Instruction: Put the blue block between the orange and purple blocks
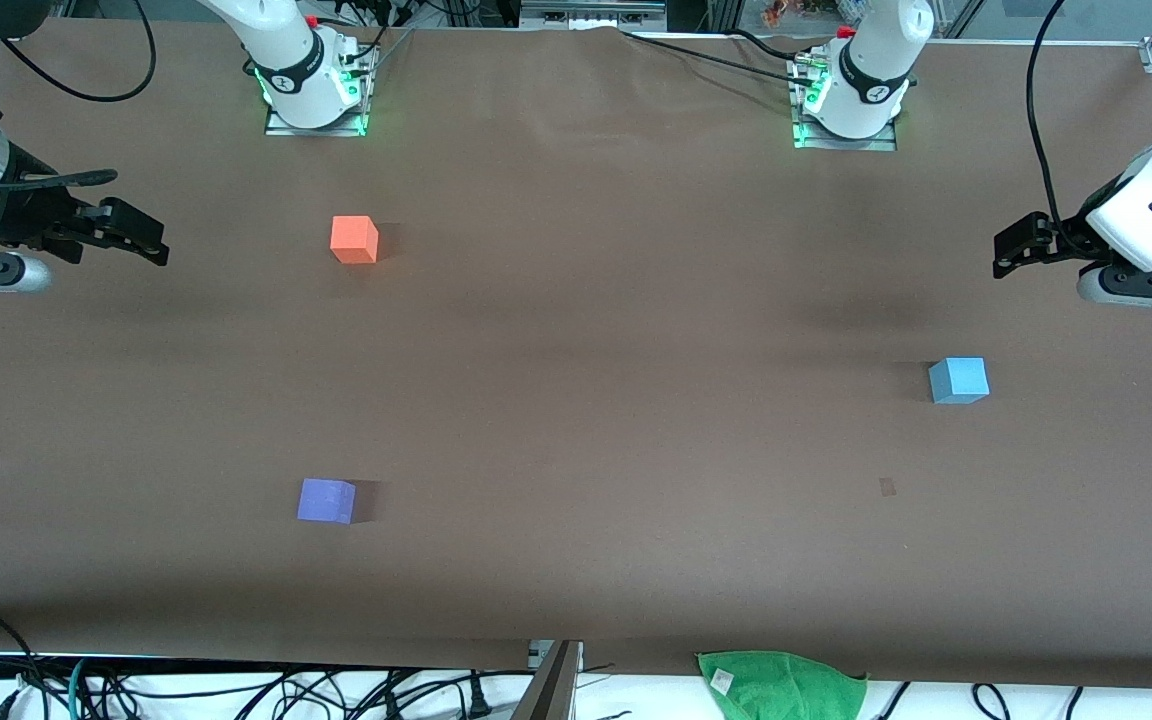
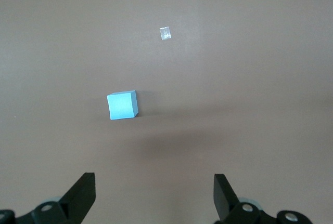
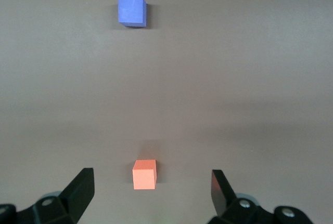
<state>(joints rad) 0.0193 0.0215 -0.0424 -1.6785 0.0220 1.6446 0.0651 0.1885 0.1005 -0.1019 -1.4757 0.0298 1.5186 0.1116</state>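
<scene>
The blue block (image 1: 958, 380) sits on the brown table toward the left arm's end; it also shows in the left wrist view (image 2: 122, 105). The orange block (image 1: 354, 240) and the purple block (image 1: 326, 500) sit toward the right arm's end, the purple one nearer to the front camera, with a wide gap between them. Both show in the right wrist view, orange (image 3: 144, 174) and purple (image 3: 131, 11). My left gripper (image 1: 1011, 250) (image 2: 154, 182) is open and empty, over the table's left-arm end, apart from the blue block. My right gripper (image 1: 151, 245) (image 3: 152, 180) is open and empty, over the table's right-arm end, beside the orange block.
A green cloth (image 1: 781, 680) lies at the table's edge nearest the front camera. A small tape mark (image 1: 887, 487) (image 2: 165, 34) is on the table near the blue block. Cables hang along the table's edges.
</scene>
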